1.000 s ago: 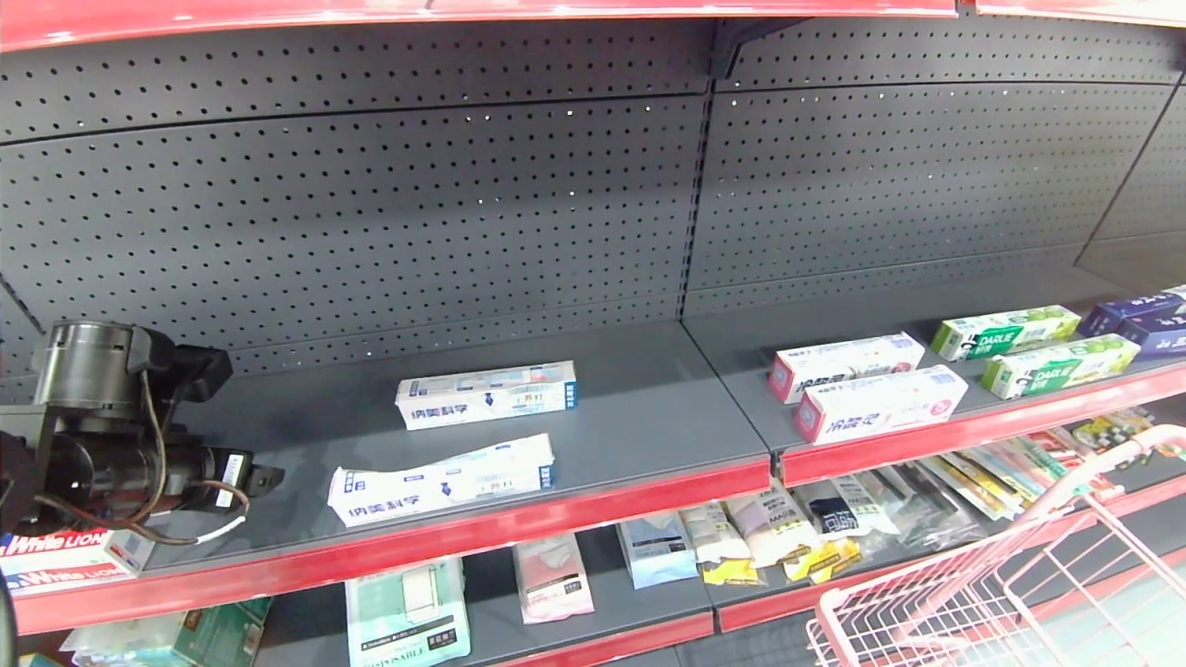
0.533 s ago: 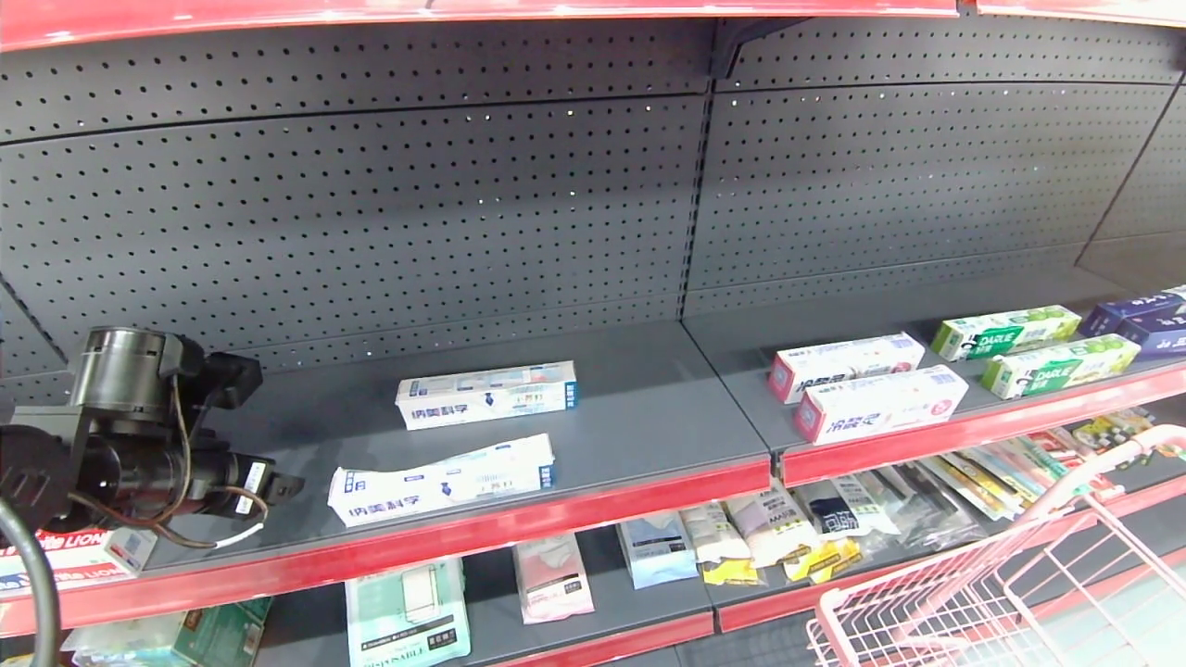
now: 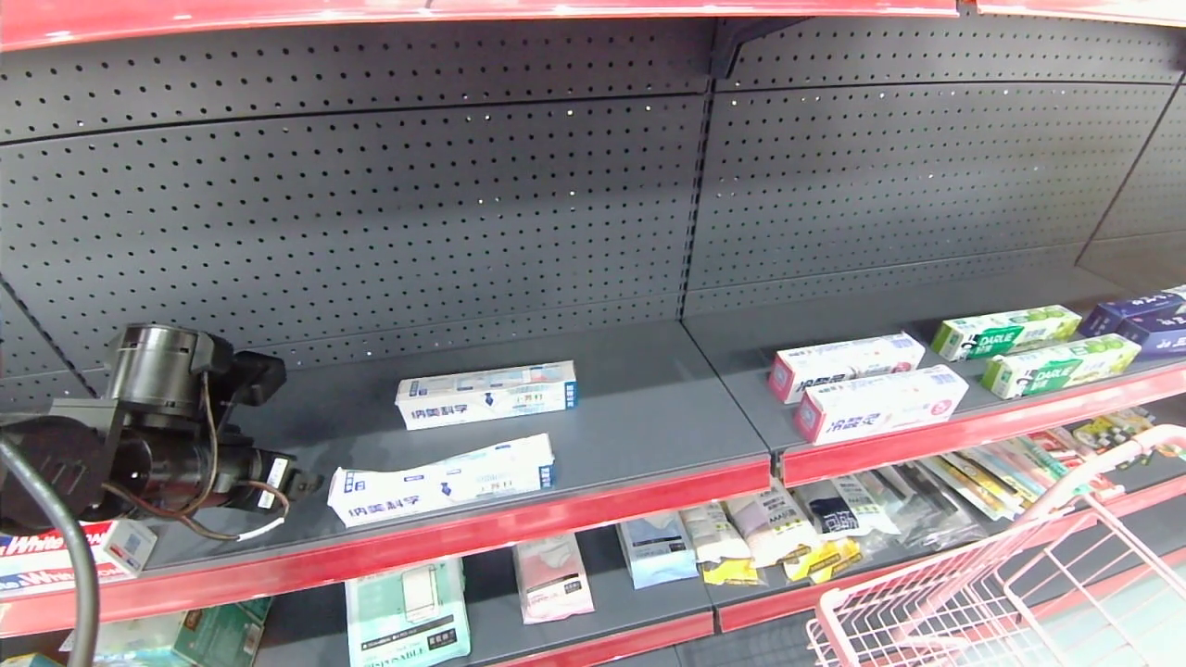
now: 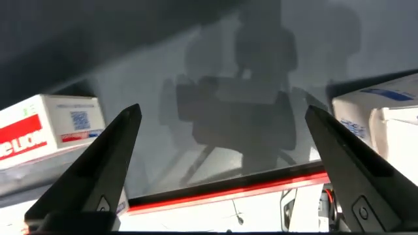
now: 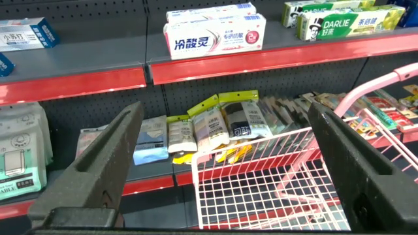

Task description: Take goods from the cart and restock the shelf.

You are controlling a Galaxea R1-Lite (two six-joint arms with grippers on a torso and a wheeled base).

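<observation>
- Head view: the left gripper point(image 3: 298, 482) hangs low over the left end of the shelf point(image 3: 649, 408), its tips just beside the near end of the front white-and-blue box point(image 3: 443, 480). That box lies slightly askew and looks a little crushed.
- A second white-and-blue box point(image 3: 486, 394) lies behind it. A red-and-white box point(image 3: 65, 556) sits at the shelf's left edge, under the arm.
- Further right lie two pink-and-white boxes point(image 3: 862, 384), two green boxes point(image 3: 1033, 347) and dark blue boxes point(image 3: 1144, 320). The pink cart point(image 3: 973, 602) stands lower right, in front of the shelves.
- Left wrist view: the left gripper point(image 4: 222, 163) has its fingers spread wide with nothing between them. The red-and-white box point(image 4: 46, 124) lies to one side, a white-and-blue box point(image 4: 379, 111) to the other, with bare shelf between.
- Right wrist view: the right gripper point(image 5: 222, 163) is also spread and empty, held above the cart point(image 5: 261, 189). It faces the pink-and-white boxes point(image 5: 215, 32) and the green boxes point(image 5: 346, 19) on the shelf beyond.
- We judge the restocking partly done. Several boxes are on the shelf, each kind only two deep, with wide bare stretches behind and between them.
- Neither gripper carries goods, and the left one next nudges the front white-and-blue box to the right. We cannot tell how much stock the cart holds.
</observation>
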